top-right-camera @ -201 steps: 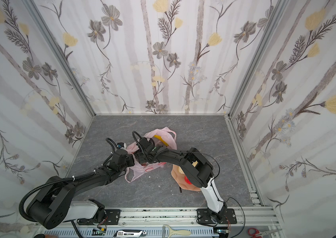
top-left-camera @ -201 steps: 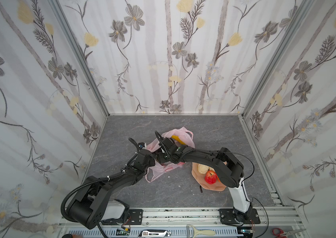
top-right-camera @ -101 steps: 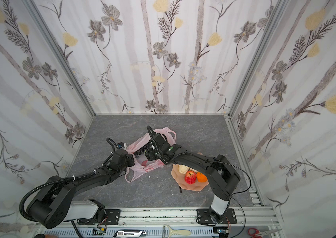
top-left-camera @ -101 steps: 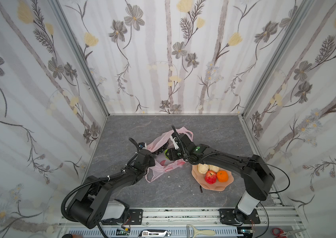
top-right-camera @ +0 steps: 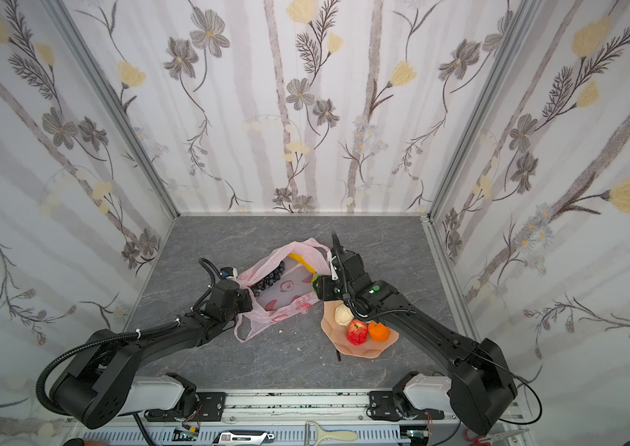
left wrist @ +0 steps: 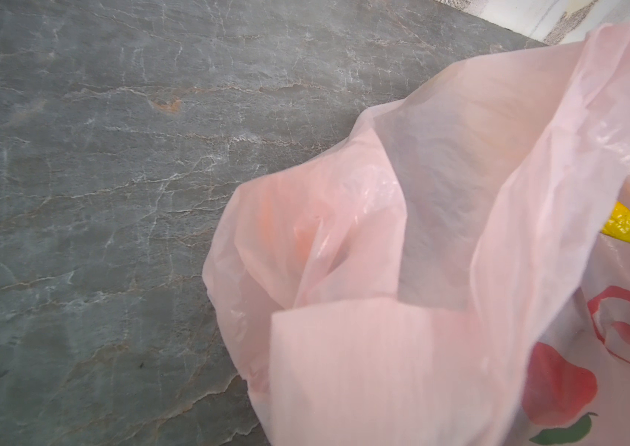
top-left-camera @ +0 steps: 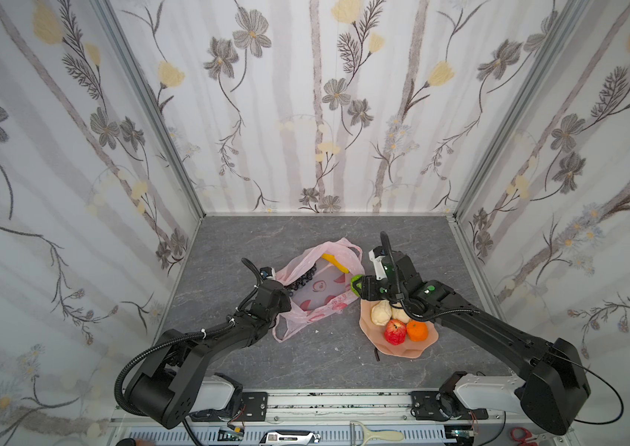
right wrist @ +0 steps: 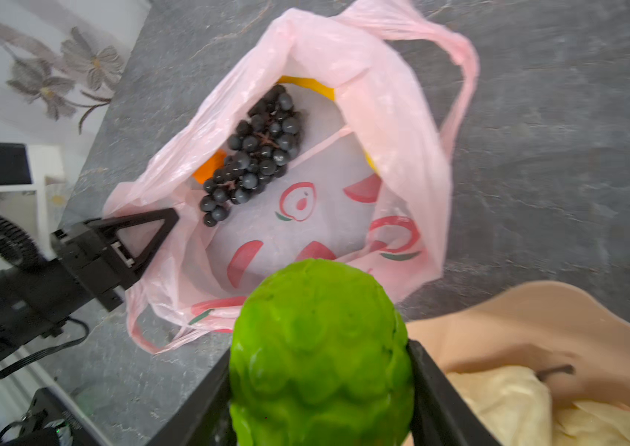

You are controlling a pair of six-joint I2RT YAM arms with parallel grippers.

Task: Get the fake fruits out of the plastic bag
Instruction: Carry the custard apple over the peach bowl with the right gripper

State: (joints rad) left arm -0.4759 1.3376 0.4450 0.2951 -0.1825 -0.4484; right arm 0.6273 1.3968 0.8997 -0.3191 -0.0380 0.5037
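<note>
Grapes (right wrist: 255, 154), banana (top-left-camera: 331, 260) in bag (top-left-camera: 325, 305); left gripper (right wrist: 163, 224) pinches it, right gripper (right wrist: 321, 359) green fruit (top-left-camera: 356, 281).

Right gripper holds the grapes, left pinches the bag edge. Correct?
No: the right gripper holds the green fruit, per the right wrist view; the grapes lie in the bag. The left gripper does pinch the bag edge.

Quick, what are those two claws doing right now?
Left gripper: shut, pinching the plastic bag at its rim.
Right gripper: closed on the bumpy green fruit.
</note>
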